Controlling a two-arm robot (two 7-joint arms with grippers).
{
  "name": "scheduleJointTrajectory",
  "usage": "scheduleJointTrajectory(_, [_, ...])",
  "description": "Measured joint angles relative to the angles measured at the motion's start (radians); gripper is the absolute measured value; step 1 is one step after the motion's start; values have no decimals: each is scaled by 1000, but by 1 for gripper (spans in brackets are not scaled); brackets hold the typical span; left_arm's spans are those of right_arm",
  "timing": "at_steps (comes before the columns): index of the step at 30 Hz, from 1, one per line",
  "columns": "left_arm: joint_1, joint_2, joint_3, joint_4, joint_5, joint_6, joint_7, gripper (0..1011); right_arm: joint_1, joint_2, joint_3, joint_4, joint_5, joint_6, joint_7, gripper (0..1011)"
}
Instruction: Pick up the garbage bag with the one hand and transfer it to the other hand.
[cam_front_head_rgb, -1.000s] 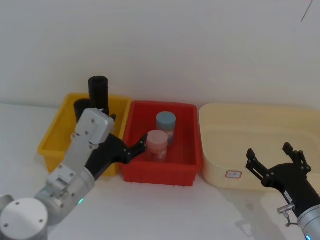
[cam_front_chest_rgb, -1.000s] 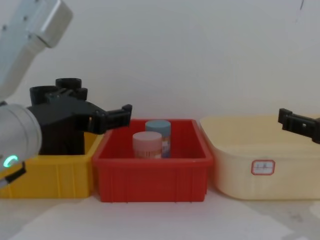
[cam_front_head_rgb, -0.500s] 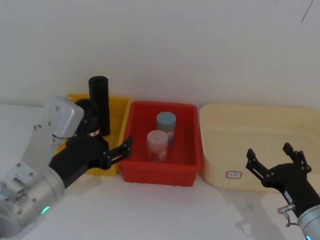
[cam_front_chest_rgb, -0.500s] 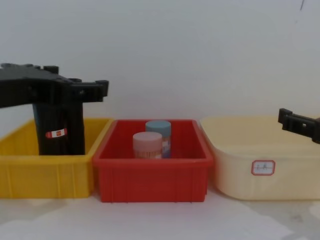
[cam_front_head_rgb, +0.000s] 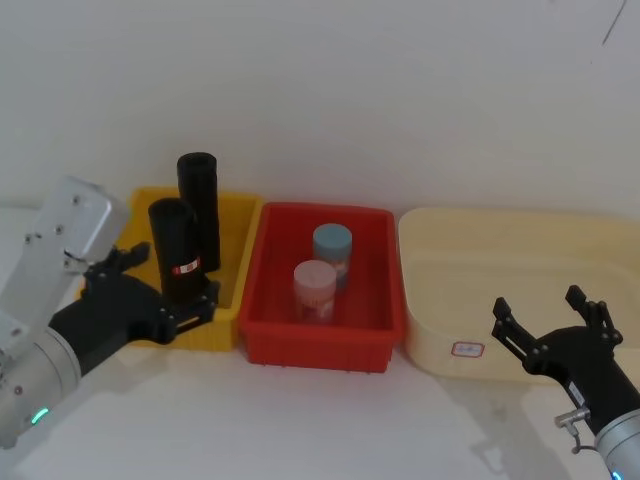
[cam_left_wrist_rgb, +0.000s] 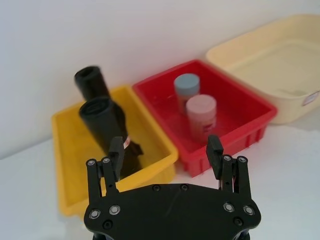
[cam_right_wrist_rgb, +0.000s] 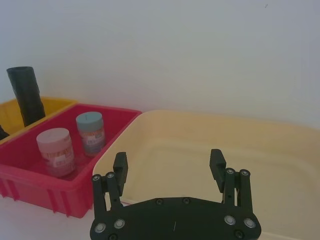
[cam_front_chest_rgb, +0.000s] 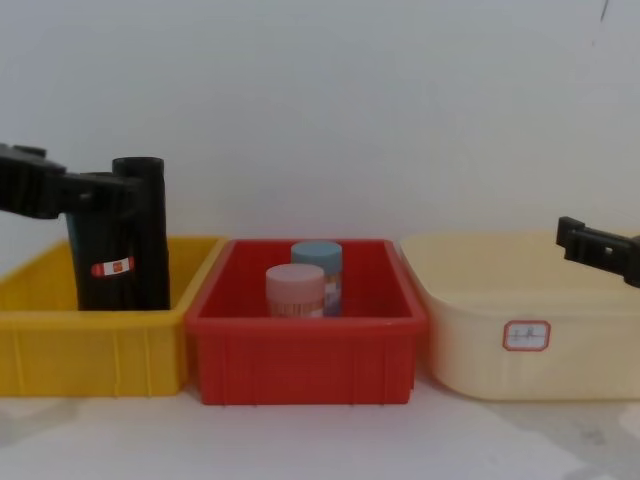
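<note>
Garbage bag (cam_front_head_rgb: 172, 245), the nearer black roll, upright in yellow bin (cam_front_head_rgb: 243, 262) at left
Probably light, crinkly, yielding: take it across the upper tube. Left gripper (cam_left_wrist_rgb: 165, 155) just near of it, fingers wide, empty; right gripper (cam_right_wrist_rgb: 168, 165) near-right, fingers wide

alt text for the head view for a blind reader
The open left gripper hovers by the front black roll, which stands with a rear black roll in a yellow bin. To its right, a red bin holds two lidded jars, then a cream tub with the open right gripper before it.
</note>
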Motion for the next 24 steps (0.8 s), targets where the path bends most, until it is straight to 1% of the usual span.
scheduleJointTrajectory(5, [-11, -8, -10, 24, -3, 19, 11, 1001, 0, 0, 0, 0, 0, 0, 0, 1004])
scheduleJointTrajectory(6, [-17, -15, -17, 43, -6, 26, 17, 1001, 0, 0, 0, 0, 0, 0, 0, 1004])
scheduleJointTrajectory(10, [-24, -25, -25, 68, -11, 28, 21, 1001, 0, 0, 0, 0, 0, 0, 0, 1004])
scheduleJointTrajectory(12, [-30, -37, -32, 95, -16, 24, 22, 1001, 0, 0, 0, 0, 0, 0, 0, 1004])
scheduleJointTrajectory(13, [-30, -37, -32, 95, -16, 24, 22, 1001, 0, 0, 0, 0, 0, 0, 0, 1004])
scheduleJointTrajectory(17, [-39, -55, -39, 139, -24, 2, 16, 1001, 0, 0, 0, 0, 0, 0, 0, 1004])
scheduleJointTrajectory(24, [-63, -80, -40, 210, -32, -40, -8, 1001, 0, 0, 0, 0, 0, 0, 0, 1004])
